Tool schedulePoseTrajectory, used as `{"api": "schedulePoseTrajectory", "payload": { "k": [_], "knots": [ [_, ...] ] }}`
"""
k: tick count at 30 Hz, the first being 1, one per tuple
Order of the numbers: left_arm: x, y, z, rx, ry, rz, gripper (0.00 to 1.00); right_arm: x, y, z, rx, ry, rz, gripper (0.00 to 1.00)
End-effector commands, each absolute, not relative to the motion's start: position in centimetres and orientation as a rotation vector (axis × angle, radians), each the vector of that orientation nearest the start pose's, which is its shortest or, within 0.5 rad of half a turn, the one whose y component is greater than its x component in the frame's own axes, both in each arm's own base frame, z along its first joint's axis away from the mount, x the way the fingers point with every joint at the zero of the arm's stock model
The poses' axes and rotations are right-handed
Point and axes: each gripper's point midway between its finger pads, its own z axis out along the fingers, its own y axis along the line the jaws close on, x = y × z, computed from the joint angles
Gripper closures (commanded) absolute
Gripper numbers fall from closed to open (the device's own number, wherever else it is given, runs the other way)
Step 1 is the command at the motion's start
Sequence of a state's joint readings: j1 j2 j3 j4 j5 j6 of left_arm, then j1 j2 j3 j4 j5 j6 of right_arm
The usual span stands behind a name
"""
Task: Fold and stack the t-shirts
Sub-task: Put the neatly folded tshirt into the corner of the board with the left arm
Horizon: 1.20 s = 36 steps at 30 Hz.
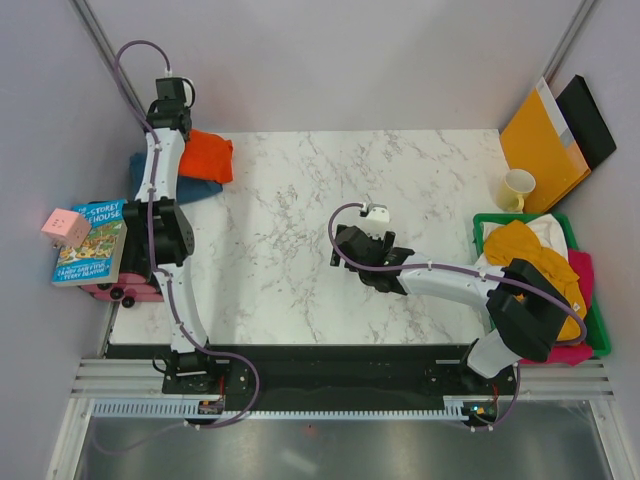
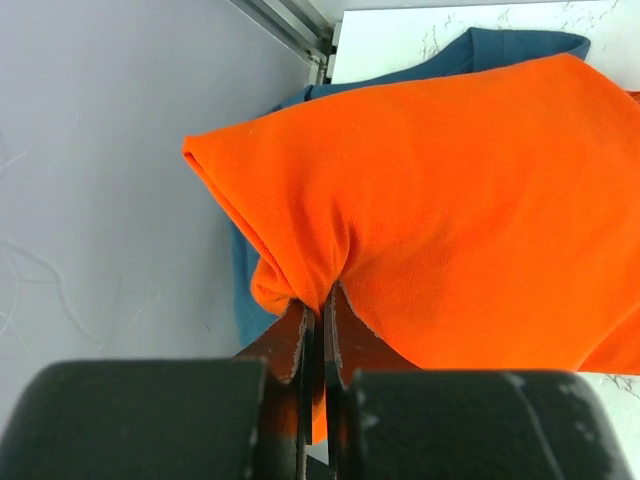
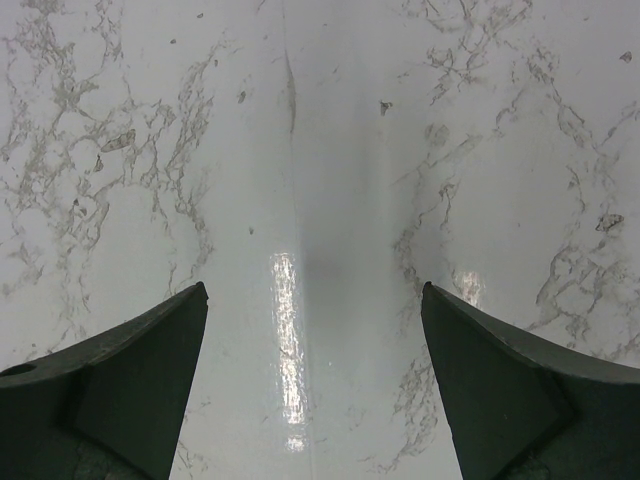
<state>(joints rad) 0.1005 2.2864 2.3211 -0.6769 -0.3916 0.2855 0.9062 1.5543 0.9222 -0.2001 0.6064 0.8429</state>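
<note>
The right gripper (image 1: 343, 248) hovers low over the middle of the white marble table (image 1: 290, 190). Its fingers are spread wide and hold nothing. In the right wrist view the gripper (image 3: 312, 300) frames only bare, glossy tabletop (image 3: 300, 150) between its two dark fingertips.

At the near right edge of the table is a green crate (image 1: 598, 330), partly hidden by the right arm. It holds loose t-shirts in a heap: a mustard yellow t-shirt (image 1: 528, 255) on top, a pink t-shirt (image 1: 583, 275) spilling over the right side, and a white t-shirt (image 1: 549, 230) behind them.

Off the left edge of the table, a children's picture book (image 1: 92, 243) lies on something pink, with a small pink cube (image 1: 66, 227) just beside it.

Farther back on the right, a pale yellow mug (image 1: 517, 188) stands just behind the crate. Behind the mug, an orange-yellow envelope (image 1: 540, 140) and a black folder (image 1: 590, 120) lean against the wall.

At the far left corner, the left gripper (image 1: 188, 138) holds an edge of the orange-red t-shirt (image 1: 208, 155) up, well above the table. Its fingers are pressed together on a bunched fold of the cloth, as the left wrist view shows: the gripper (image 2: 322, 300) pinches the puckered edge of the orange-red t-shirt (image 2: 450, 200). The rest of that shirt lies folded on the dark teal-blue t-shirt (image 1: 170, 185), whose edges (image 2: 520, 45) show behind and to the left of it.
</note>
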Motion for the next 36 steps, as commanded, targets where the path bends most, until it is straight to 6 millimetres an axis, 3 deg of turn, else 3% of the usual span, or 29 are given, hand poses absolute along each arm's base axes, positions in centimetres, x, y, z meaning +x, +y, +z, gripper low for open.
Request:
{"api": "schedulePoseTrajectory", "payload": {
  "k": [1, 5, 16, 24, 25, 26, 28, 30, 31, 33, 34, 36],
  "knots": [
    [59.6, 15.6, 22.9, -0.055, 2.148, 0.746, 0.98, 30.0, 26.3, 9.4, 0.221, 2.198, 0.234, 0.05],
    [59.7, 16.8, 20.0, -0.045, 2.201, 0.816, 0.98, 29.9, 26.1, 9.4, 0.224, 2.2, 0.231, 0.05],
    [58.3, 18.9, 15.2, -0.006, 2.32, 0.954, 0.98, 29.9, 26.3, 9.4, 0.222, 2.203, 0.236, 0.05],
    [56.5, 21.7, 12.3, -0.036, 2.407, 1.06, 0.97, 30.0, 26.4, 9.5, 0.218, 2.204, 0.239, 0.05],
    [56.4, 21.8, 12.1, -0.039, 2.414, 1.061, 0.92, 29.9, 26.4, 9.4, 0.214, 2.207, 0.234, 0.05],
    [56.1, 21.9, 12.2, -0.047, 2.42, 1.051, 0.75, 29.9, 26.5, 9.5, 0.214, 2.207, 0.24, 0.05],
    [56.2, 21.4, 12.1, -0.059, 2.423, 0.996, 0.6, 30.0, 26.6, 9.4, 0.217, 2.208, 0.243, 0.05],
    [56.3, 20.7, 13.6, -0.087, 2.392, 0.927, 0.42, 30.0, 26.7, 9.2, 0.208, 2.215, 0.238, 0.05],
    [56.4, 20.1, 13.6, -0.076, 2.394, 0.867, 0.3, 30.0, 26.8, 9.1, 0.205, 2.218, 0.239, 0.05],
    [56.6, 19.2, 15.8, -0.111, 2.346, 0.797, 0.01, 30.0, 27.1, 9.0, 0.202, 2.22, 0.242, 0.05],
    [56.7, 18.2, 15.8, -0.102, 2.346, 0.734, 0.0, 30.0, 27.1, 9.0, 0.2, 2.22, 0.243, 0.05],
    [56.9, 16.9, 18.7, -0.132, 2.285, 0.64, 0.0, 30.0, 27.4, 9.0, 0.195, 2.221, 0.244, 0.05]
  ]
}}
